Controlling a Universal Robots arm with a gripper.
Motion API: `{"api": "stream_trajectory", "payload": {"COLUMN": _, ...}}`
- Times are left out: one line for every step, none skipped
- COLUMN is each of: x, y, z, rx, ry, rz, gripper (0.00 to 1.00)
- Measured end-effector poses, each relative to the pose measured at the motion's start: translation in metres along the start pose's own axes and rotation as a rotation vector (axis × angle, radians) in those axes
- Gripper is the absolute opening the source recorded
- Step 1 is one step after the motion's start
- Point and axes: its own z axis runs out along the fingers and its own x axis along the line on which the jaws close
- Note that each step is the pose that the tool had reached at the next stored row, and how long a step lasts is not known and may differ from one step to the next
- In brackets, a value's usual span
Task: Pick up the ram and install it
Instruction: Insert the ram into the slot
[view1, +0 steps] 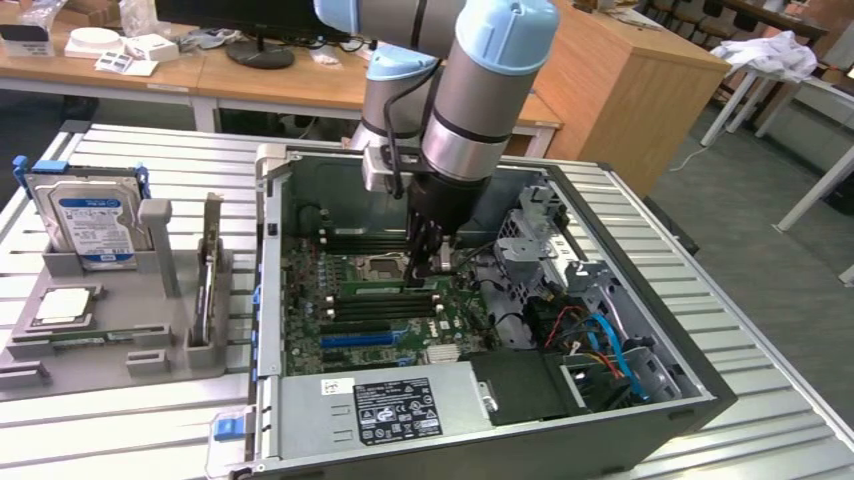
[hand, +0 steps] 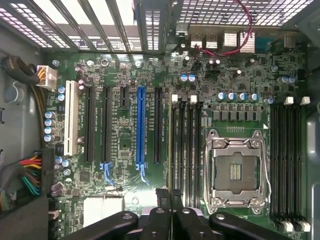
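Toward the exterior view's right half of the slatted counter (view1: 767, 340) sits an open computer case (view1: 667, 395), and the arm (view1: 474, 100) reaches straight down into it. From that side, the tool (view1: 427, 268) hangs low over the motherboard (view1: 334, 345), at one end of the memory slots (view1: 384, 298) beside the empty processor socket (view1: 380, 266).

Looking down from the wrist, the fingertips (hand: 161, 194) are pinched narrow, with hardly any gap between them. They sit at the end of the slot farthest from the socket. The ram (hand: 171, 145) appears as a thin pale-green edge standing along that outer slot; whether the tips touch it I cannot tell.

Near the counter's edge on the exterior view's left, a grey fixture (view1: 147, 335) carries a hard drive (view1: 94, 225) and a square silver chip (view1: 64, 305).
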Motion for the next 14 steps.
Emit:
{"api": "stream_trajectory", "payload": {"x": 0.0000, "y": 0.0000, "z": 0.0008, "rx": 0.0000, "ry": 0.0000, "rz": 0.000, "gripper": 0.12}}
{"api": "stream_trajectory", "payload": {"x": 0.0000, "y": -0.0001, "z": 0.0015, "rx": 0.0000, "ry": -0.0001, "rz": 0.000, "gripper": 0.12}}
{"api": "stream_trajectory", "payload": {"x": 0.0001, "y": -0.0001, "z": 0.0022, "rx": 0.0000, "ry": -0.0001, "rz": 0.001, "gripper": 0.12}}
{"api": "stream_trajectory", "payload": {"x": 0.0001, "y": -0.0001, "z": 0.0029, "rx": 0.0000, "ry": -0.0001, "rz": 0.001, "gripper": 0.12}}
{"api": "stream_trajectory", "payload": {"x": 0.0001, "y": -0.0002, "z": 0.0035, "rx": 0.0000, "ry": 0.0000, "rz": 0.001, "gripper": 0.12}}
{"api": "stream_trajectory", "payload": {"x": 0.0001, "y": -0.0002, "z": 0.0042, "rx": 0.0000, "ry": -0.0001, "rz": 0.001, "gripper": 0.12}}
{"api": "stream_trajectory", "payload": {"x": 0.0001, "y": -0.0002, "z": 0.0048, "rx": 0.0001, "ry": -0.0001, "rz": 0.001, "gripper": 0.12}}
{"api": "stream_trajectory", "payload": {"x": 0.0001, "y": -0.0002, "z": 0.0055, "rx": 0.0001, "ry": -0.0001, "rz": 0.002, "gripper": 0.12}}
{"api": "stream_trajectory", "payload": {"x": 0.0001, "y": -0.0003, "z": 0.0061, "rx": 0.0001, "ry": -0.0001, "rz": 0.002, "gripper": 0.12}}
{"api": "stream_trajectory", "payload": {"x": 0.0001, "y": -0.0003, "z": 0.0067, "rx": 0.0000, "ry": -0.0001, "rz": 0.002, "gripper": 0.12}}
{"api": "stream_trajectory", "payload": {"x": 0.0002, "y": -0.0003, "z": 0.0074, "rx": 0.0000, "ry": -0.0001, "rz": 0.002, "gripper": 0.12}}
{"api": "stream_trajectory", "payload": {"x": 0.0002, "y": -0.0003, "z": 0.0080, "rx": 0.0000, "ry": -0.0001, "rz": 0.003, "gripper": 0.12}}
{"api": "stream_trajectory", "payload": {"x": 0.0002, "y": -0.0004, "z": 0.0087, "rx": 0.0001, "ry": -0.0002, "rz": 0.003, "gripper": 0.12}}
{"api": "stream_trajectory", "payload": {"x": 0.0002, "y": -0.0004, "z": 0.0094, "rx": 0.0001, "ry": -0.0002, "rz": 0.003, "gripper": 0.12}}
